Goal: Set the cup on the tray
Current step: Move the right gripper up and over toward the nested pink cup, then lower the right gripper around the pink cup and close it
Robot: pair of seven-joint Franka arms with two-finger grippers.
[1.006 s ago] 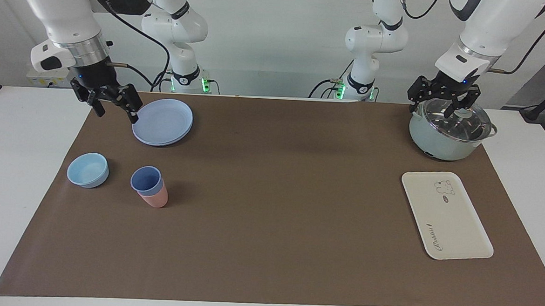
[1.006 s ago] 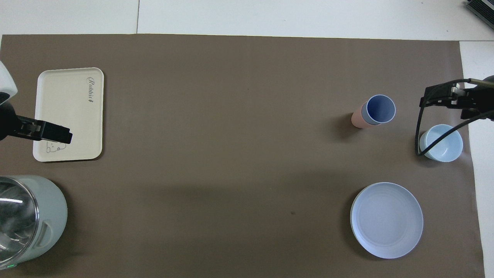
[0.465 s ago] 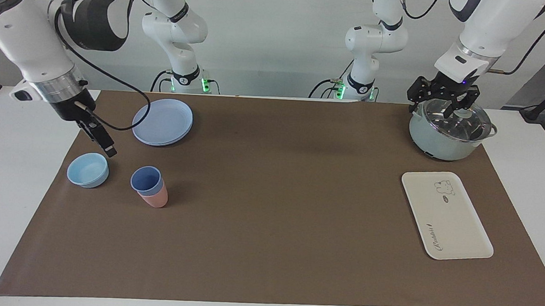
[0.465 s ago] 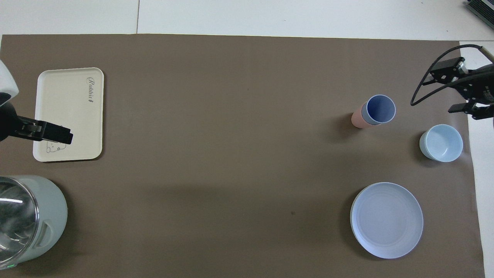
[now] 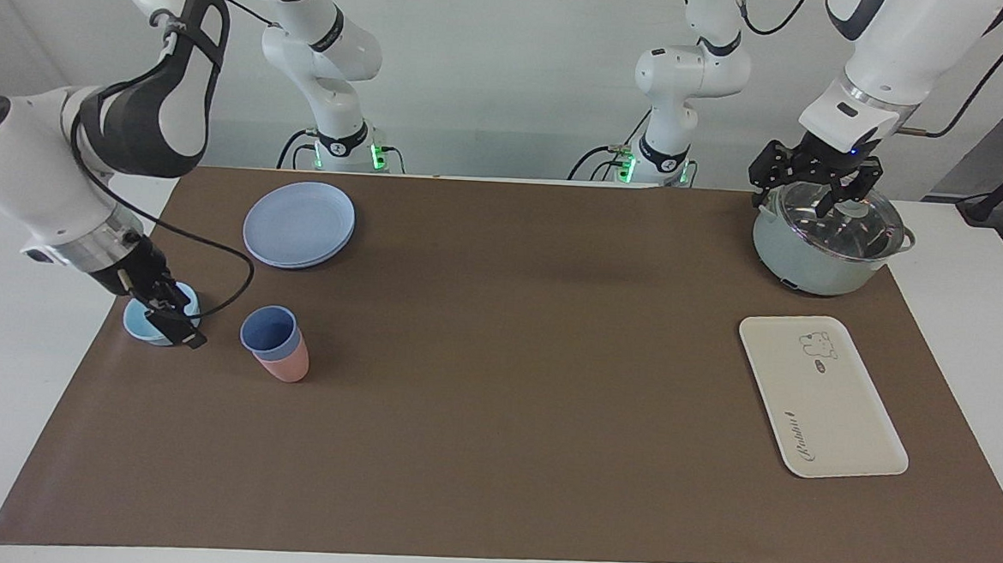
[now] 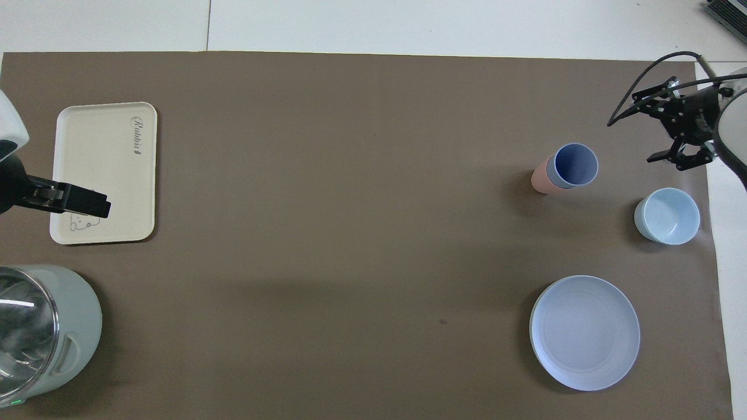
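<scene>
The periwinkle-blue cup [image 5: 269, 329] [image 6: 576, 165] stands nested in a salmon-pink tumbler [image 5: 287, 367] [image 6: 539, 178] at the right arm's end of the mat. My right gripper [image 5: 175, 326] [image 6: 652, 128] hangs low and open over the mat beside the light-blue bowl, a short way from the cup and touching nothing. The cream tray [image 5: 821, 410] [image 6: 105, 151] with its bear drawing lies bare at the left arm's end. My left gripper [image 5: 798, 192] [image 6: 93, 205] waits open in the air above the tray's end of the mat, holding nothing.
A light-blue bowl [image 5: 135, 322] [image 6: 667, 216] sits beside the cup, partly hidden by the right gripper in the facing view. Nearer to the robots lies a round blue plate [image 5: 298, 224] [image 6: 585, 332]. A pale green pot [image 5: 812, 259] [image 6: 64, 326] stands nearer to the robots than the tray.
The right arm has come down beside the bowl, its gripper turning toward the cup. The left arm has not moved.
</scene>
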